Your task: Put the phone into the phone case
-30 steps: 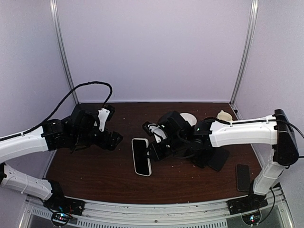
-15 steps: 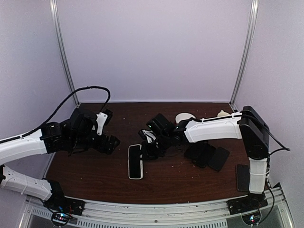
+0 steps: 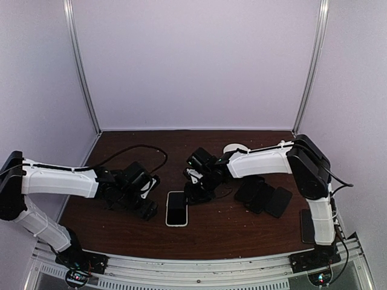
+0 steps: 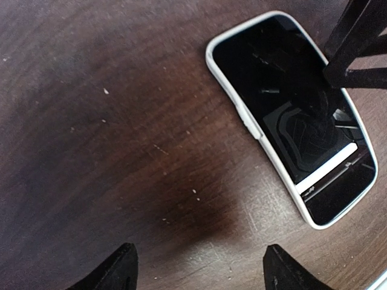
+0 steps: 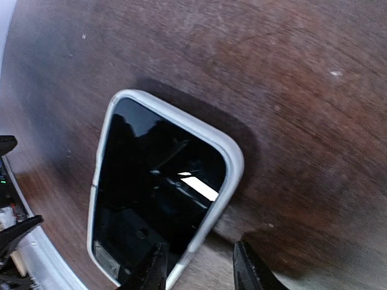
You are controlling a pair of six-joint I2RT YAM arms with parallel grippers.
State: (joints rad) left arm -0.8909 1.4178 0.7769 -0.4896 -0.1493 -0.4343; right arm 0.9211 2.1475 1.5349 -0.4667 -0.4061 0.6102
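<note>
A black-screened phone [image 3: 176, 208] lies face up on the brown table, framed by the white rim of the phone case [image 3: 176, 225]. My right gripper [image 3: 195, 192] hovers at the phone's far end. In the right wrist view its jaws [image 5: 201, 273] stand open, one over the phone [image 5: 151, 193] and one over bare table, with the case rim [image 5: 233, 160] between them. My left gripper [image 3: 150, 208] sits low just left of the phone. It is open [image 4: 202, 272] over bare wood, with the phone [image 4: 290, 115] and the case edge [image 4: 245, 118] ahead to the right.
Several dark cases or phones [image 3: 264, 197] lie in a pile at the right, with another dark phone [image 3: 309, 225] by the right arm's base. Two white cups [image 3: 236, 148] [image 3: 285, 145] stand at the back. White walls close in three sides.
The right gripper has opened and let go of the phone, which now lies flat and slightly rotated. The left arm has dropped low and swung in beside the phone's left side.
</note>
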